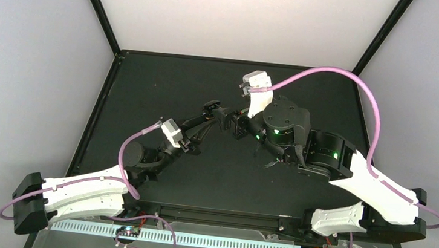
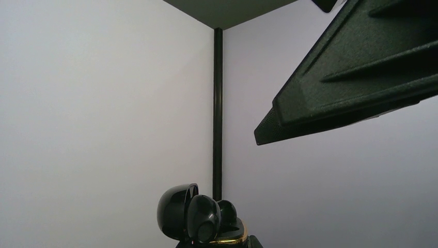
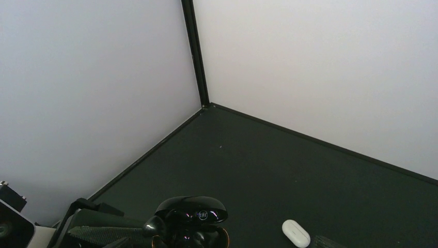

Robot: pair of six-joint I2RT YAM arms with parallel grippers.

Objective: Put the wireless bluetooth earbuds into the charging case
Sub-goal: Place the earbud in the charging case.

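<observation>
Clamped in the narrow-set jaws of the left gripper and raised well clear of the tabletop: the charging case, glossy black here, lid thrown back, gold rim glinting at the mouth. Held up between the two arms, most likely, to present the open mouth to the other side and to stop any skidding under a push. A loose case on a smooth surface would be a poor target. Already seated in the wells, to judge by the left wrist view: two rounded black earbuds, side by side just beside the lid. Poised close by the case, the right gripper, with one ribbed black finger, presumably its own, looming across the upper right of the left wrist view. Nothing seen pinched there, yet the spread of its jaws not readable from these views. Points to a placing step at or near its end, with a press home and a lid closing probably left to do. Up beside the right gripper's fingertip, apart from the raised case and low right in the right wrist view: a small white oval pebble, shut as far as can be made out, too small to name with confidence. Worth minding: a glossy shell gripped low down, apt to twist in the hold under a sideways nudge.
</observation>
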